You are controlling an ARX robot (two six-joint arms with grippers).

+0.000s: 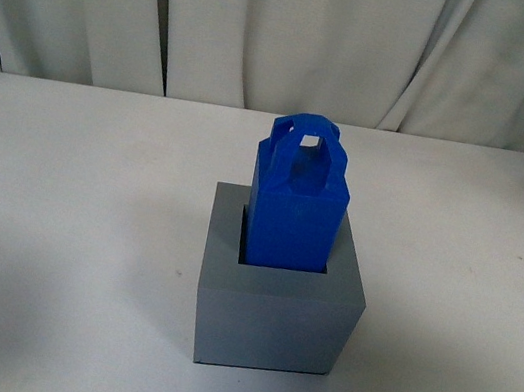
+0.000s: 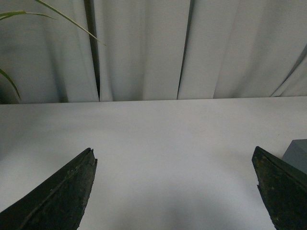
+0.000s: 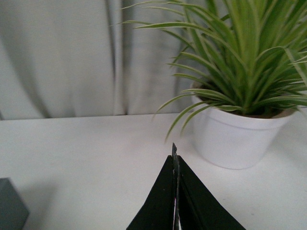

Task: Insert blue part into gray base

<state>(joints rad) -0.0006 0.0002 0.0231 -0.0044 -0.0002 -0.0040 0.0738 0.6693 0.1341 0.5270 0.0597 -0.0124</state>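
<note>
Front view: blue part (image 1: 296, 207) stands upright in the recess of the gray base (image 1: 278, 306), lower end below the rim, loop handle up. Base rests on the white counter (image 1: 49, 250), about centre. A dark gap shows on the left side of the recess, so the fit is loose there; whether the part is fully bottomed out I cannot tell. Neither arm in view.

Left wrist view: left pincer (image 2: 175, 191) spread wide, nothing between the fingers, only bare counter. A corner of the gray base (image 2: 298, 154) shows at the frame edge, just beside one finger. Risk: any sideways sweep of this arm could clip the base and shove it, or tip the tall blue part if it sits shallow.

Right wrist view: right pincer (image 3: 175, 201) pressed together, holding nothing. A potted plant (image 3: 240, 120) in a white pot stands near ahead of it; an edge of the gray base (image 3: 9, 208) lies off to one side. Risk: moving forward could snag leaves or knock the pot.
</note>
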